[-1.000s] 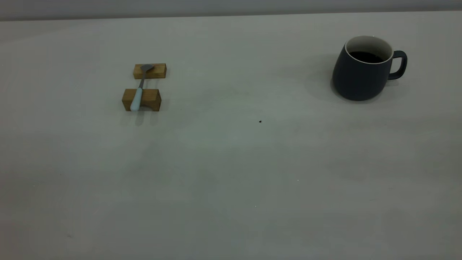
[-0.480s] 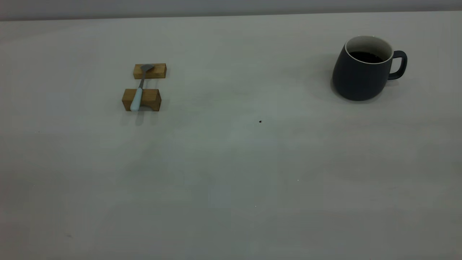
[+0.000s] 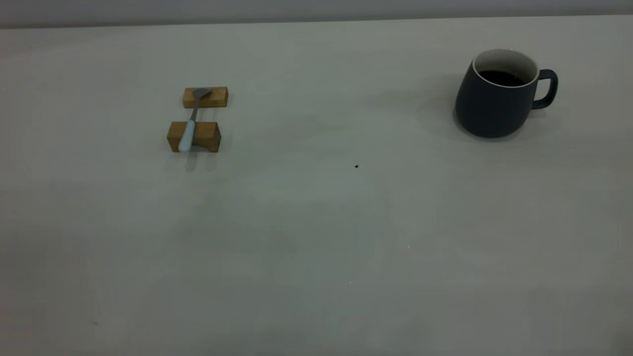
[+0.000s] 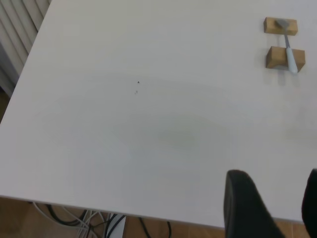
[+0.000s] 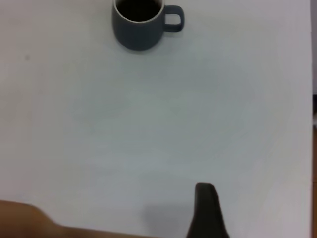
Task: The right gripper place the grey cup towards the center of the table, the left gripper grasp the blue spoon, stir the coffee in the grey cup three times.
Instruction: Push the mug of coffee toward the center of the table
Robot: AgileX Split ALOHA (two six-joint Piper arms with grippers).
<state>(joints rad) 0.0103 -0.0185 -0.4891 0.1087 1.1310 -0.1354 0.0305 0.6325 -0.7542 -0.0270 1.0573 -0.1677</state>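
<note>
On two tan wooden blocks (image 3: 194,136), pale-blue-handled metal spoon (image 3: 190,126) bridged, easy to pinch; dark grey mug (image 3: 495,94) far right. Left gripper (image 4: 270,208) spread, empty; right gripper (image 5: 207,210): cannot tell.

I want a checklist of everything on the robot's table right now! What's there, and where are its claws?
Surface: the table is pale and plain, with a tiny dark speck near the middle.
Job's things: the grey cup stands upright at the far right, handle pointing right, with coffee inside. The blue spoon lies across two wooden blocks at the left.
Clutter: nothing seen beyond the blocks.
Grippers: the left gripper hangs by the table's near edge, fingers apart, far from the spoon. The right gripper shows only one dark finger, far from the cup.
Cables: dark and white cables under the table edge.
Surroundings: a wall behind the table; pale ribbed panels at its side.
</note>
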